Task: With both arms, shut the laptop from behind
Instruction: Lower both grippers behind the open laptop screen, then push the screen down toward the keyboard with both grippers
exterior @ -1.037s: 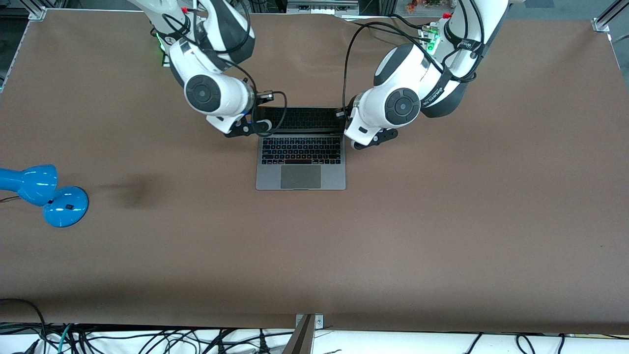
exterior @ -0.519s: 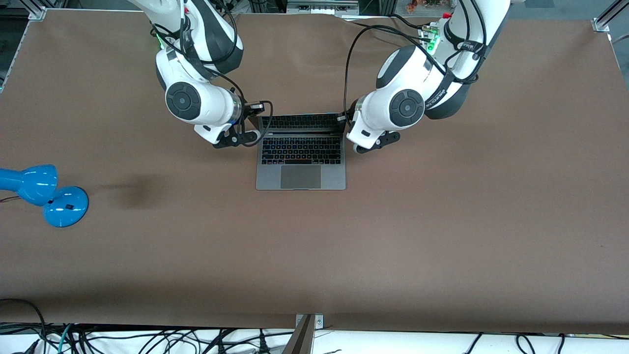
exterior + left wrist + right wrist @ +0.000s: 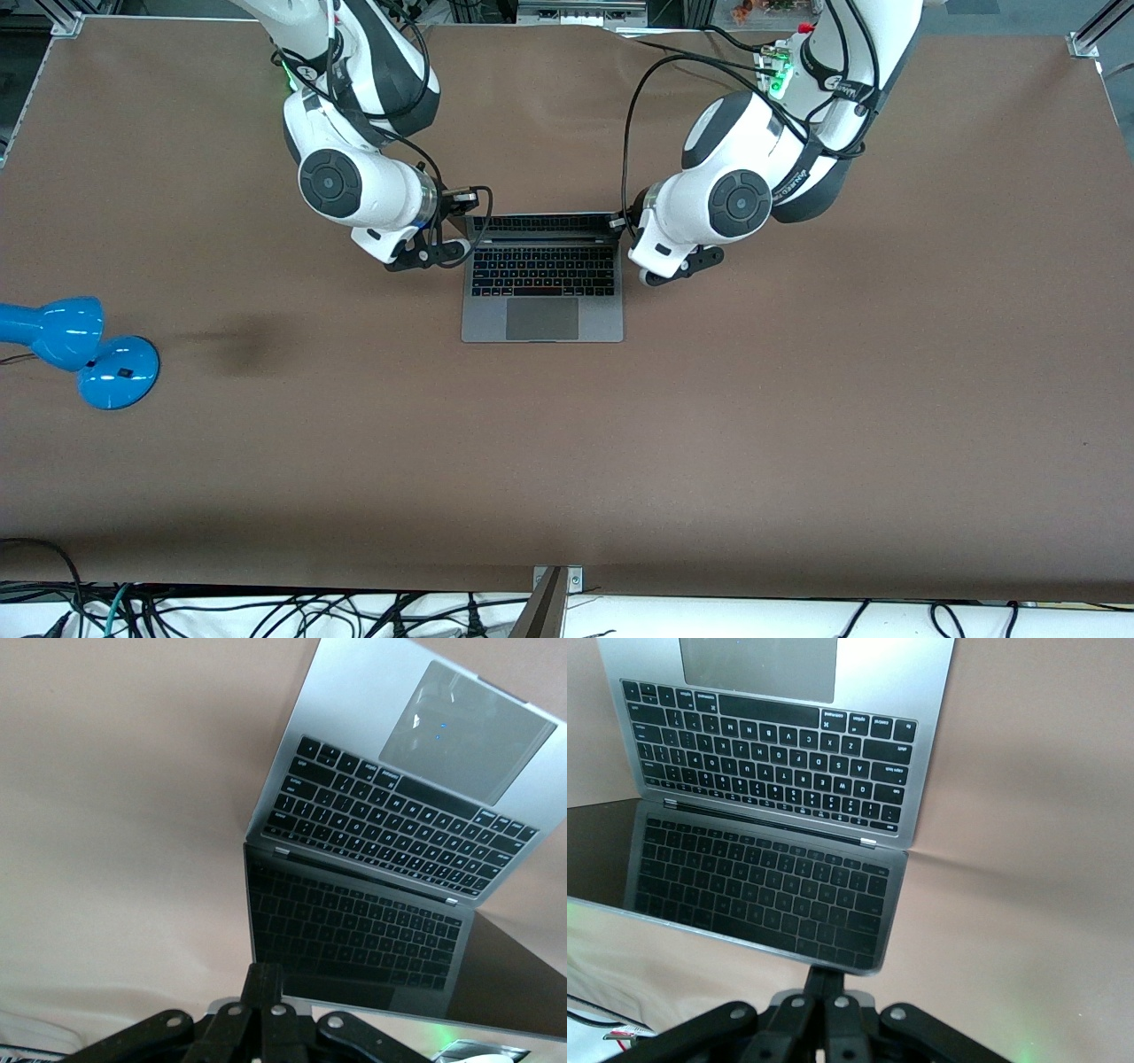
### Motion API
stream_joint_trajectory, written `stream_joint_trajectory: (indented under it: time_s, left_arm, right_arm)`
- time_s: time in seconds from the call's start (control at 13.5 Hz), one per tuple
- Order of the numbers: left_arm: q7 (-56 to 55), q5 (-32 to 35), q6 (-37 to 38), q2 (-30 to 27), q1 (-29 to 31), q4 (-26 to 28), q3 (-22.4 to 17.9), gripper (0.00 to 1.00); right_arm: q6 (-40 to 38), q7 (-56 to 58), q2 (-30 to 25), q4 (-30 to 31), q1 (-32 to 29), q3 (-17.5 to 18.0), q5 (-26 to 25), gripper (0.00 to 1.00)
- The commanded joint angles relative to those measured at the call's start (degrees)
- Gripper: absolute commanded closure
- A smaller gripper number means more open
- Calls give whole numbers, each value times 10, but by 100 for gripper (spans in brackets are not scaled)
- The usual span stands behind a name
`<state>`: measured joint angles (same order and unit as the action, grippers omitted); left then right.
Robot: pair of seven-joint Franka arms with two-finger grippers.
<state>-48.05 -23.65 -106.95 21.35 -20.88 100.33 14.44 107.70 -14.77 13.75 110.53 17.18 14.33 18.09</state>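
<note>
The grey laptop (image 3: 542,306) lies open in the middle of the table, its lid raised steeply over the black keyboard. My right gripper (image 3: 467,227) is shut, its fingertips (image 3: 828,979) pressed against the lid's top edge at the corner toward the right arm's end. My left gripper (image 3: 620,227) is shut, its fingertips (image 3: 264,985) against the lid's top edge at the other corner. Both wrist views show the dark screen mirroring the keyboard (image 3: 399,815) (image 3: 780,744). The lid's outer face is hidden.
A blue desk lamp (image 3: 80,346) lies at the right arm's end of the brown table (image 3: 797,399), nearer the front camera than the laptop. Black cables loop from both wrists above the laptop's hinge side.
The lid has swung from leaning back to steeper over the keyboard. Both grippers have followed its top edge; the right arm's wrist has shifted toward its own end of the table.
</note>
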Motion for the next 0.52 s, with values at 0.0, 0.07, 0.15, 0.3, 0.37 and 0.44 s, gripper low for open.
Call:
stream_joint_trajectory:
  time_s: [0.0, 0.07, 0.15, 0.3, 0.37, 0.44]
  left_arm:
    - [11, 7, -5, 40, 0, -33, -5, 100]
    - [11, 7, -5, 51, 0, -43, -5, 100]
    - [11, 7, -5, 58, 0, -52, -5, 100]
    - [11, 7, -5, 68, 0, -65, -11, 100]
    - [11, 7, -5, 73, 0, -67, -13, 100]
    - [11, 8, -5, 77, 0, -67, -13, 100]
  right_arm:
    - [22, 10, 3, 1, 1, 0, -4, 100]
    - [30, 11, 6, 1, 1, 0, -4, 100]
    - [40, 13, 8, 1, 1, -1, -4, 100]
    - [55, 14, 13, 1, 2, -1, -4, 100]
    - [55, 14, 15, 0, 2, -1, -4, 100]
    - [59, 15, 16, 0, 2, -1, -4, 100]
